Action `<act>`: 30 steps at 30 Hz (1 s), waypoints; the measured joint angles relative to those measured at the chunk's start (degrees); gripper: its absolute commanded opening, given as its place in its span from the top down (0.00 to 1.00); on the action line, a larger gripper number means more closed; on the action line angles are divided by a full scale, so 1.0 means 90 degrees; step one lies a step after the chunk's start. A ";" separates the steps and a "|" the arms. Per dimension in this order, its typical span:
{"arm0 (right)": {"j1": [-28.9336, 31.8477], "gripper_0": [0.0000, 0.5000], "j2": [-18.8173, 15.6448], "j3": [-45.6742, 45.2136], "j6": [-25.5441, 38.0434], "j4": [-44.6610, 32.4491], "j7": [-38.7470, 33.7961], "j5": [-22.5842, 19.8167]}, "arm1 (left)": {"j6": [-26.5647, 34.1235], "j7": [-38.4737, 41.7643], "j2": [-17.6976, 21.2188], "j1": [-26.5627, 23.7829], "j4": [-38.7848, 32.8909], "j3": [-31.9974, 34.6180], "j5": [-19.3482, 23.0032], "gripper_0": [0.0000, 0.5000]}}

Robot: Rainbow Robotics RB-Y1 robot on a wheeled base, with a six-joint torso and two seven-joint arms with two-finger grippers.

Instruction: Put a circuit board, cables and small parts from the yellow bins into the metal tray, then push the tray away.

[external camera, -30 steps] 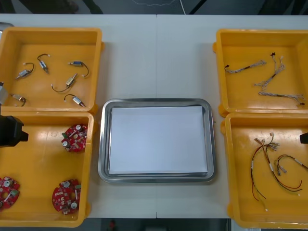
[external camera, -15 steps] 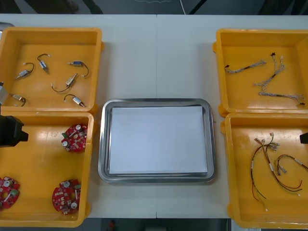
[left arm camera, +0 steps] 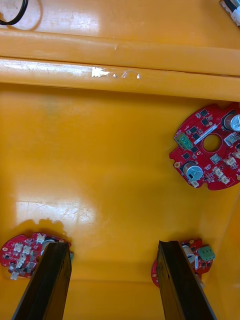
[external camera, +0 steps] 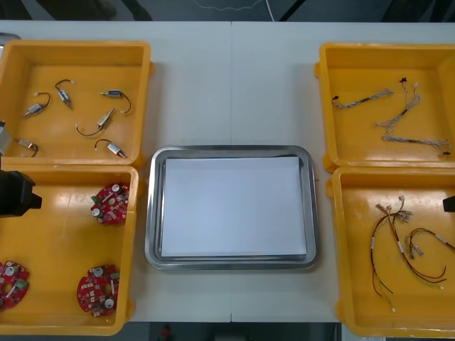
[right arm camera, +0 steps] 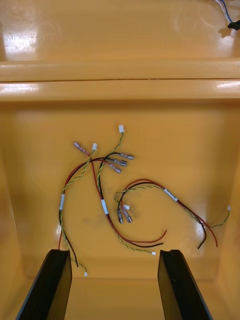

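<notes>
Plainly, the left gripper hangs over the near-left yellow bin, fingers wide apart and empty, with 3 round red circuit boards lying below; the right gripper, equally wide and empty, hangs over the red and yellow cables in the near-right yellow bin; the metal tray sits between, white inside.
</notes>
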 measured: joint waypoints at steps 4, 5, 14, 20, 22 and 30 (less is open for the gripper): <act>0.0000 0.00 0.0000 0.0000 0.0000 -0.0001 0.0000 -0.0001 | 0.0000 0.0000 -0.0003 0.0003 0.0000 -0.0002 0.0001 0.00; -0.0001 0.00 0.0000 -0.0001 0.0000 -0.0006 0.0000 -0.0013 | 0.0000 0.0000 -0.0011 0.0022 0.0000 -0.0004 0.0008 0.00; 0.0034 0.00 -0.0001 -0.0119 0.0000 -0.0088 0.0002 -0.0090 | -0.0005 0.0000 -0.0020 0.0115 -0.0038 -0.0004 0.0040 0.00; 0.0335 0.00 -0.0176 -0.0152 0.0000 -0.0099 0.0028 -0.0157 | -0.0680 0.0000 -0.0019 0.0425 -0.0079 -0.0002 0.0081 0.00; 0.0496 0.00 -0.0315 -0.0152 -0.0002 -0.0100 0.0067 -0.0198 | -0.0939 0.0000 -0.0015 0.0647 -0.0092 -0.0001 0.0086 0.00; 0.1334 0.00 -0.0942 -0.0152 -0.1172 -0.0073 0.1413 -0.0400 | -0.1916 0.0000 0.0104 0.1601 -0.0135 -0.0001 0.0134 0.00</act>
